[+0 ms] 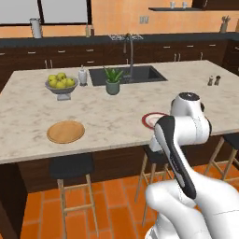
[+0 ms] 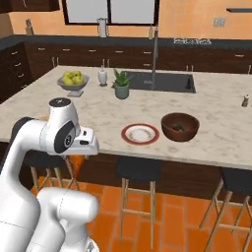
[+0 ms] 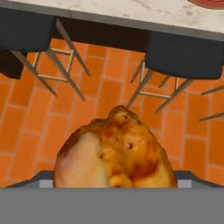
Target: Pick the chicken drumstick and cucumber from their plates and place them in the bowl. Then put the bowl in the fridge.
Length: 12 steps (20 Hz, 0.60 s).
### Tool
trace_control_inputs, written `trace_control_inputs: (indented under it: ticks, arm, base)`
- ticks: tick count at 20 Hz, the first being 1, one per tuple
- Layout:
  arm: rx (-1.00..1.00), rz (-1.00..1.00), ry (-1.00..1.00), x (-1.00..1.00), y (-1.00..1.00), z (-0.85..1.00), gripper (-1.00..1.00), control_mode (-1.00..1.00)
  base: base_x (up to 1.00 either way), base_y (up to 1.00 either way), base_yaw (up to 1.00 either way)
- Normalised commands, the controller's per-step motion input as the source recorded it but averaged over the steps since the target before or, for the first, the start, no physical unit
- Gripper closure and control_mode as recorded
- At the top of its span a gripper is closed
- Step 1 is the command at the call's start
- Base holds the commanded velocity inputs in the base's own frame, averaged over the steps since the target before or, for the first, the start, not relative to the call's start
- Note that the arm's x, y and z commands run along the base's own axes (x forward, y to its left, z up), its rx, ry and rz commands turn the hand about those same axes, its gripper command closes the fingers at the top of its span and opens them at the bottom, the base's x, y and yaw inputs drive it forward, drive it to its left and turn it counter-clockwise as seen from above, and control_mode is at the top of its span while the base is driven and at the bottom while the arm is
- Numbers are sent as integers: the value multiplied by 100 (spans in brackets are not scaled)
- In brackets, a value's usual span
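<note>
Carrying the chicken drumstick (image 3: 114, 151), jaws clenched on it, out past the counter's front edge. Needs lifting clear, then swinging over the bowl (image 2: 180, 126) holding the cucumber (image 2: 177, 128).

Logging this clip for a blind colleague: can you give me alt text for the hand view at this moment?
A glossy orange-brown chicken drumstick sits large in the lower centre, right at the gripper. Below it lies an orange tiled floor with two dark-seated stools standing at the edge of a pale marble counter. A sliver of the red-rimmed plate shows at the top right.
</note>
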Motion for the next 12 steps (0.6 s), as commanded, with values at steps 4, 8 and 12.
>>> trace_control_inputs:
  ticks: [4, 8, 12]
  arm:
    - [0, 0, 0, 0, 0, 0, 100, 100]
    - [0, 0, 0, 0, 0, 0, 100, 100]
    - [0, 0, 0, 0, 0, 0, 100, 100]
  base:
    - [14, -100, 7]
    - [78, -100, 17]
    - [100, -58, 9]
